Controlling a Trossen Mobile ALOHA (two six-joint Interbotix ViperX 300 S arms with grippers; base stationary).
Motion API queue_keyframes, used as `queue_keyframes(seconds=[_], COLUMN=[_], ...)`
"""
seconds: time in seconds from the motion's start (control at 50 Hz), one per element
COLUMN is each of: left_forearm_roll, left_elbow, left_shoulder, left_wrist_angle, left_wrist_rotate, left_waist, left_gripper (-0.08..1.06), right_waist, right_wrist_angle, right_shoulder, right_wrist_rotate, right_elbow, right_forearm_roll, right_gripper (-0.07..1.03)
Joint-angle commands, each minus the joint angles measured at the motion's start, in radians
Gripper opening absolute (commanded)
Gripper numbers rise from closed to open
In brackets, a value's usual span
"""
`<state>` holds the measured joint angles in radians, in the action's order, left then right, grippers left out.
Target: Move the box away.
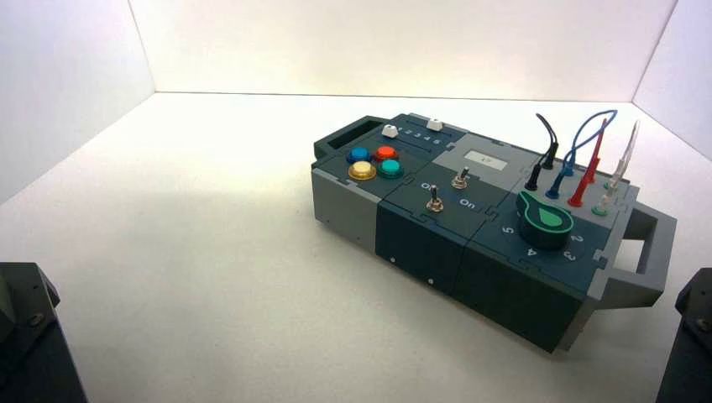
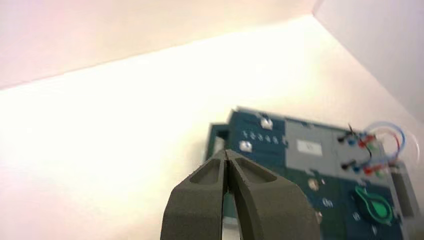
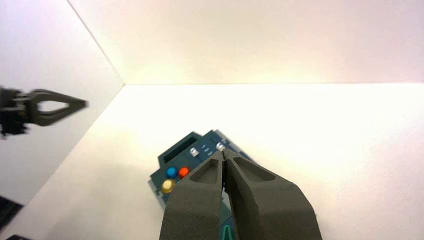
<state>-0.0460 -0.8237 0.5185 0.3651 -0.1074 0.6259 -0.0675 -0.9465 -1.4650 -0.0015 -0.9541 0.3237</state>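
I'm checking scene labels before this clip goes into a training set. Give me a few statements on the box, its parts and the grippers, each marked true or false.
1. The box sits turned at an angle on the table. True.
2. The left gripper is clamped on a box handle. False: it is shut on nothing.
3. The green dial is at the end of the box nearer the four coloured buttons. False: it is toward the other end, by the right-hand handle.
4. The right gripper is shut and holds nothing. True.
5. All the cables are unplugged. False: cables stand plugged into the box.
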Motion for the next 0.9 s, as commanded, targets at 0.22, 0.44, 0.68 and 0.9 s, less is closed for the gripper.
queue_keyframes(seconds=[0.22,0.44,0.68,0.9], left_forearm_roll=[0.002,0.000,0.000,0.005], left_elbow=[0.153,0.239,0.308,0.342], left_shoulder=[-0.304,-0.483,-0.603,-0.687], left_wrist_angle=[0.118,0.161,0.169,0.169], left_wrist_rotate=[0.035,0.072,0.098,0.117], left_waist=[0.025,0.044,0.083,0.084], left_gripper=[-0.03,-0.03,-0.03,-0.03], right_waist=[0.000,0.000,0.000,0.000], right_wrist_angle=[0.028,0.028,0.028,0.028], right_shoulder=[0.087,0.104,0.130,0.143], right_wrist_rotate=[0.003,0.003,0.000,0.000], right_elbow=[0.051,0.052,0.063,0.074], right_forearm_roll=[0.094,0.130,0.140,0.141], right_gripper=[-0.02,-0.02,-0.02,-0.02])
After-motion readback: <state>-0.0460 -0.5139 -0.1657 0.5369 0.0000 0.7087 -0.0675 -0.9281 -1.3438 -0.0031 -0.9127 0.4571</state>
